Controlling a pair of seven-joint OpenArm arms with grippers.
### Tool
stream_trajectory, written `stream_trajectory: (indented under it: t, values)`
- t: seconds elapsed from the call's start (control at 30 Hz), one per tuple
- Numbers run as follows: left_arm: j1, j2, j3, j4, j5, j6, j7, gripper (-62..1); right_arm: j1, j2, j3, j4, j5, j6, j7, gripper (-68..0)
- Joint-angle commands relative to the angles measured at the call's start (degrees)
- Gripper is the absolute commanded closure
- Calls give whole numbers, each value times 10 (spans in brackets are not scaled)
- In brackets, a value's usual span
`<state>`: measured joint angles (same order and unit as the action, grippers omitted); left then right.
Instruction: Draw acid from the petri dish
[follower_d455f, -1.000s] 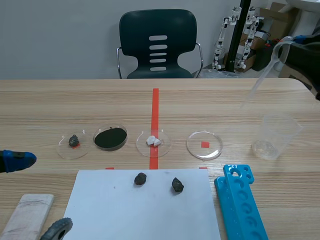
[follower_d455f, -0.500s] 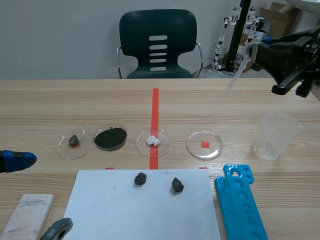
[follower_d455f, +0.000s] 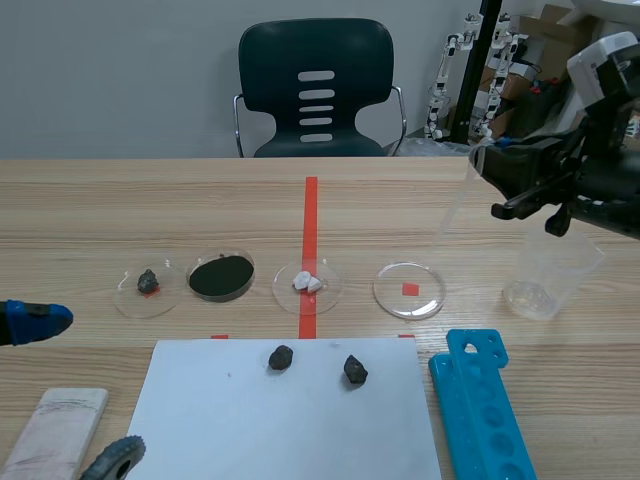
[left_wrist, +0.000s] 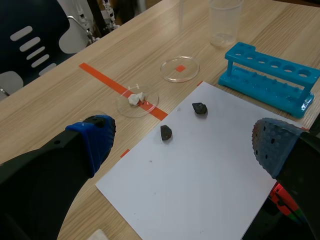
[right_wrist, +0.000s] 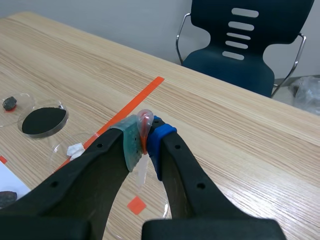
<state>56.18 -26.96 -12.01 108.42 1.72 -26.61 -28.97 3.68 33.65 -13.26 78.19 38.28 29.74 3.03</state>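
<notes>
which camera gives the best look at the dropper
The right wrist view: the dropper sits close up, its bulb pinched between the pads of the right gripper, stem pointing down. The scene view shows only a faint clear stem below that gripper. In the left wrist view I cannot make it out.

Matt, smooth wood-grain table (follower_d455f: 150, 200). White matt paper sheet (follower_d455f: 290, 430). Dark rough rocks (follower_d455f: 281, 357). Clear glossy dish (follower_d455f: 409, 290) & cup (follower_d455f: 553, 270), prob. plastic. Shiny blue plastic rack (follower_d455f: 480, 410). Translucent plastic pipette (right_wrist: 142, 170). Dark plastic chair (follower_d455f: 315, 80) w/ metal frame.
</notes>
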Motion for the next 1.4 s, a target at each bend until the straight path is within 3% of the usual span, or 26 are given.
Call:
stream_trajectory:
  t: [0.0,0.47,0.83,0.93,1.37]
  values:
    - [-2,4,4,6,-6,3,-8,-572,18,3,3,12,2,2,9,-2]
    - [-2,4,4,6,-6,3,-8,-572,46,-38,-28,-19,-18,-2,-6,-2]
    - [-2,4,4,6,-6,3,-8,-572,46,-50,-28,-19,-27,-3,-13,-2]
    - [-2,4,4,6,-6,3,-8,-572,46,-54,-28,-19,-39,-30,-16,-2]
    - [-2,4,4,6,-6,3,-9,-572,46,-68,-28,-19,-62,-34,-20,-2]
